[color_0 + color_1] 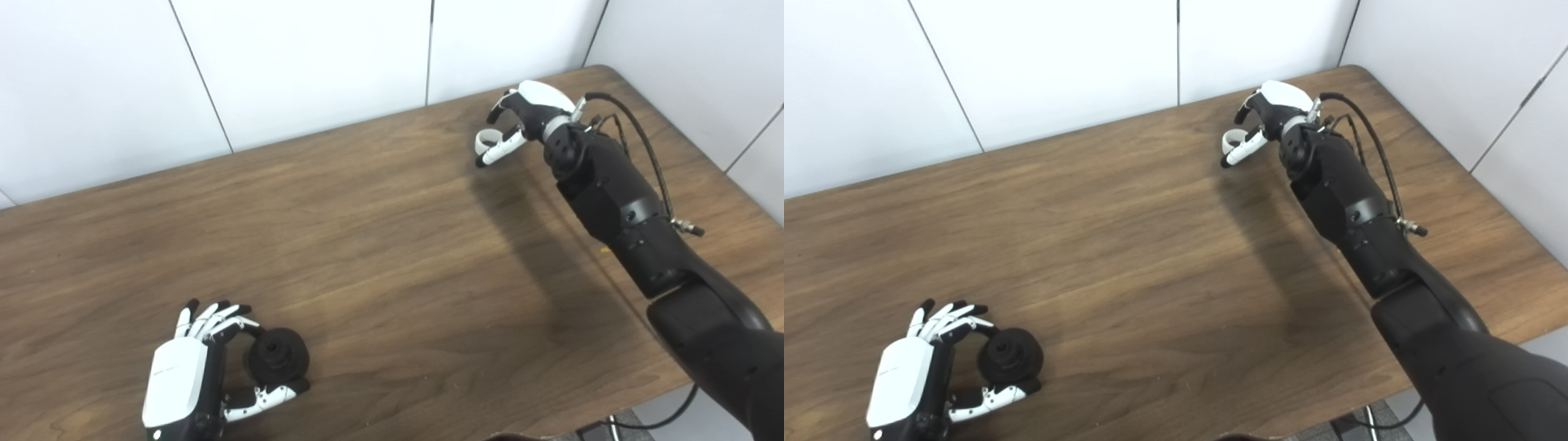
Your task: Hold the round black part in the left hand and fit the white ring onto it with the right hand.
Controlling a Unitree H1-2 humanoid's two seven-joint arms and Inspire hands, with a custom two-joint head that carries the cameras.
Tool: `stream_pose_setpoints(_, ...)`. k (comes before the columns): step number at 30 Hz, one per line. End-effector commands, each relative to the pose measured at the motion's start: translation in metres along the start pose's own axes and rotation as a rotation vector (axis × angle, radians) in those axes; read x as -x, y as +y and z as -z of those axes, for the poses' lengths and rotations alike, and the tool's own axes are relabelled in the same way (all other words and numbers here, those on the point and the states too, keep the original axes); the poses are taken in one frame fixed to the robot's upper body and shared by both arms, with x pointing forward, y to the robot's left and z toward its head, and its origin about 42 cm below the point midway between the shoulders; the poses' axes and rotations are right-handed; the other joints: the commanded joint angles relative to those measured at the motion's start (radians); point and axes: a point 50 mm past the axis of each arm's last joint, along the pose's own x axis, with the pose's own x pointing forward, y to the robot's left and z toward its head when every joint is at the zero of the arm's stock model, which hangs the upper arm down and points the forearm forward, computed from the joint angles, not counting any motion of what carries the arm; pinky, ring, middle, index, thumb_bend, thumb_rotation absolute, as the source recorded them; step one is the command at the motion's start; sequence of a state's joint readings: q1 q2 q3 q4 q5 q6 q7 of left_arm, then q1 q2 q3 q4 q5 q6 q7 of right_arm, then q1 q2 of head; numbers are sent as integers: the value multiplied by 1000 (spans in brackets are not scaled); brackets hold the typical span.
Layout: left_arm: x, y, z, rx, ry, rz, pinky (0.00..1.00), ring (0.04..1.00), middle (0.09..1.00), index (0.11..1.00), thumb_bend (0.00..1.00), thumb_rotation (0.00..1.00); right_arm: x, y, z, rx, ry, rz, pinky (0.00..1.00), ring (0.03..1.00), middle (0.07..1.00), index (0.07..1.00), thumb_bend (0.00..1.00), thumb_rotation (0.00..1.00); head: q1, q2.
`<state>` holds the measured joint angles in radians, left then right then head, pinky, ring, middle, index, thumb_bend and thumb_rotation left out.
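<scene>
Far right — right hand (520,119) seemingly curled over white ring (485,140)

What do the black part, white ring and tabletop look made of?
Round black part: matte, no glare, likely plastic or rubber. White ring: smooth, thin, probably plastic; too small for certainty. Table: brown wood grain, faint sheen, possibly laminate.

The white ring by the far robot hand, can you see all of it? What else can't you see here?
- White ring: both views, partly behind the right robot hand; whether it is held or lies on the table is unclear.
- Round black part: both views, too dark for detail; the left robot hand curls around it, firm grip unclear.
- Right arm: cut off by the bottom right edge.
</scene>
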<state>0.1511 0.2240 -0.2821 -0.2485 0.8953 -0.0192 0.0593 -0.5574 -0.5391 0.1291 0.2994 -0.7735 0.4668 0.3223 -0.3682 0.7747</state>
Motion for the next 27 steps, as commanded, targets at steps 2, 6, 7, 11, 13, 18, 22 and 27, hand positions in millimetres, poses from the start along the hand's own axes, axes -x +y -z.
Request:
stream_pose_setpoints(2, 1, 5, -2, -11, -10, -9, 1000, 877, 785, 486, 521, 53, -2, -28, -5, 20, -10, 73, 1000, 1000, 964, 713, 771, 309, -1, 1)
stream_pose_setpoints(6, 1, 5, -3, -14, -4, -4, 1000, 881, 787, 487, 522, 53, -1, -27, -4, 21, -9, 70, 1000, 1000, 961, 714, 766, 308, 2, 4)
stream_pose_setpoints(7, 1, 5, -3, -14, -4, -4, 1000, 881, 787, 487, 521, 53, -1, -27, -3, 21, -9, 70, 1000, 1000, 959, 714, 765, 309, 2, 4)
stream_pose_setpoints(11, 1, 5, -2, -12, -11, -12, 1000, 878, 784, 486, 522, 53, 0, -25, -2, 24, -9, 67, 1000, 1000, 957, 711, 757, 306, 1, 5)
stream_pose_setpoints(13, 1, 5, -2, -15, -11, -12, 1000, 879, 785, 486, 522, 53, 0, -25, -2, 29, -8, 65, 1000, 1000, 955, 711, 752, 313, 1, 5)
stream_pose_setpoints(18, 1, 5, -3, -12, -8, -10, 1000, 883, 787, 486, 522, 53, 0, -24, -2, 38, -11, 65, 1000, 1000, 949, 706, 742, 320, 0, 6)
stream_pose_setpoints(22, 1, 5, -3, -13, -12, -13, 1000, 882, 785, 486, 521, 53, -1, -25, -2, 42, -14, 64, 1000, 1000, 949, 707, 739, 328, 1, 7)
stream_pose_setpoints(27, 0, 6, -5, -14, -11, -12, 1000, 881, 786, 486, 521, 53, 0, -25, -4, 37, -22, 67, 1000, 1000, 951, 704, 741, 322, 3, 8)
